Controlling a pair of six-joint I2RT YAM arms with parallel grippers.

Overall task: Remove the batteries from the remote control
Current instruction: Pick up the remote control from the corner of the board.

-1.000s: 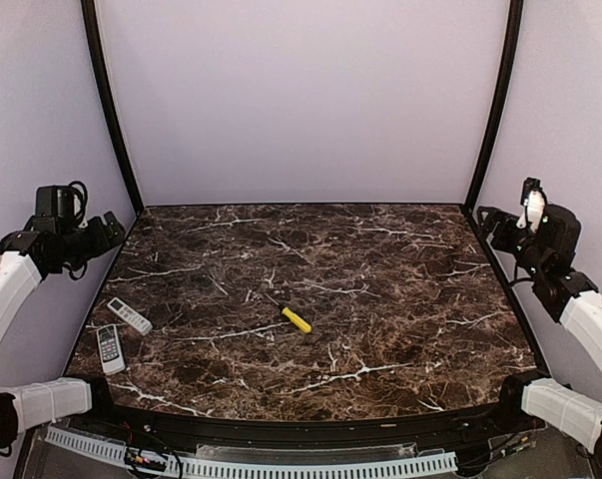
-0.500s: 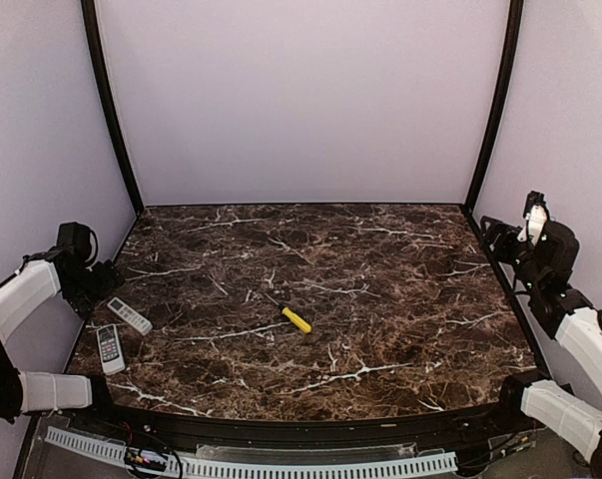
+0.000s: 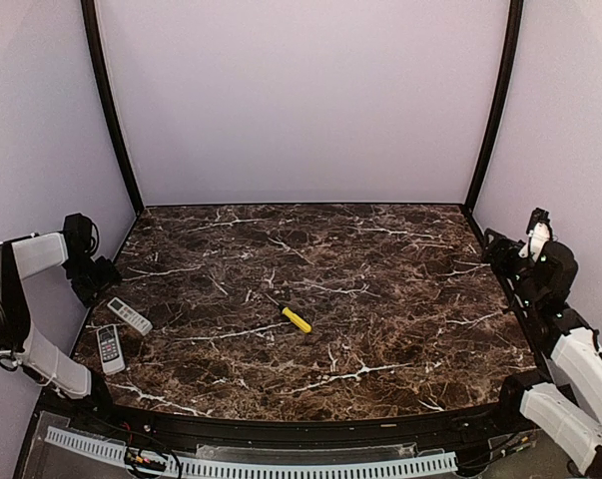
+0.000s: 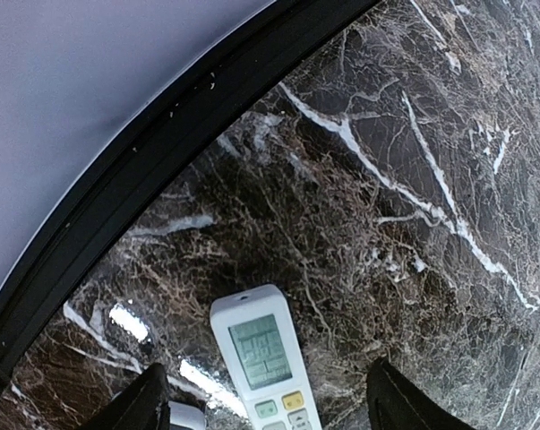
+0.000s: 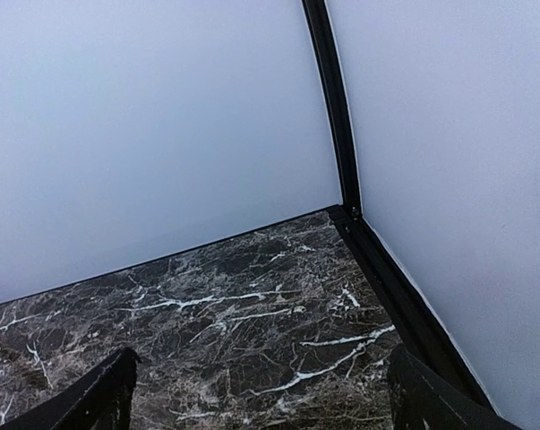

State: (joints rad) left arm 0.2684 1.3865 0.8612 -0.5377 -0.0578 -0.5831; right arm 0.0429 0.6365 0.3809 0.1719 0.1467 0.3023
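Two white remote controls lie at the table's left edge: one with a screen (image 3: 129,315) and a second one (image 3: 110,348) nearer the front. No batteries show in any view. My left gripper (image 3: 96,274) hovers just behind the remotes and is open. In the left wrist view the screen remote (image 4: 262,354) lies between and below the spread dark fingers (image 4: 135,408), with a corner of the other remote (image 4: 185,417) beside it. My right gripper (image 3: 502,249) hangs open over the table's right edge, with only marble between its fingers (image 5: 108,392).
A yellow-handled screwdriver (image 3: 295,318) lies near the middle of the dark marble table (image 3: 380,299). Lilac walls with black corner posts (image 3: 109,110) close in the back and sides. A black rim (image 4: 117,206) runs along the table's left edge close to the remotes.
My left arm has swung down and back from a raised pose to just behind the remotes. The right arm has sunk a little lower at the right edge.
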